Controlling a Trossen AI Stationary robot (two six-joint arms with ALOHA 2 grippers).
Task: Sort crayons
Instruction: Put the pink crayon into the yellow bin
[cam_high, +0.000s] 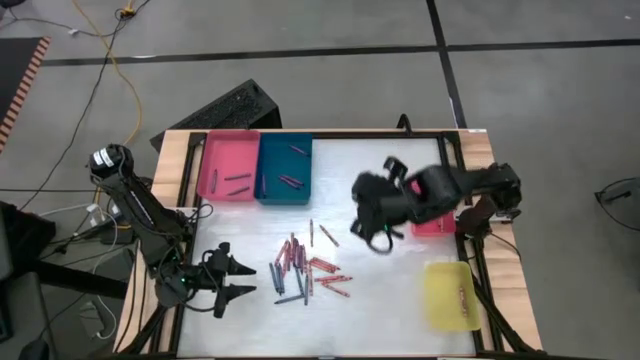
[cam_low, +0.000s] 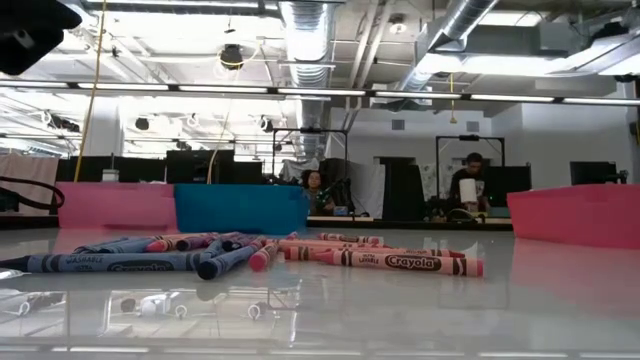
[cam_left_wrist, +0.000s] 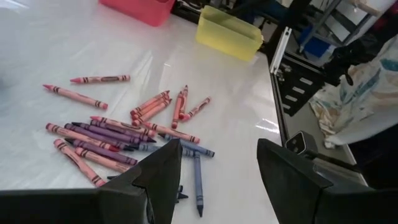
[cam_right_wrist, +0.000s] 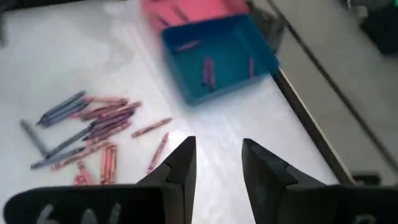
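The crayons lie loose in a heap on the white table, near its middle, red, pink and grey-blue; they also show in the low view and in both wrist views. My left gripper hovers at the near left, open, its fingers pointing toward the heap with nothing between them. My right gripper is raised above the table right of the heap, open and holding nothing, looking toward the blue tray.
A pink tray and a blue tray stand side by side at the far left, each with a few crayons inside. A red tray sits at the right edge, partly under my right arm. A yellow tray stands near right.
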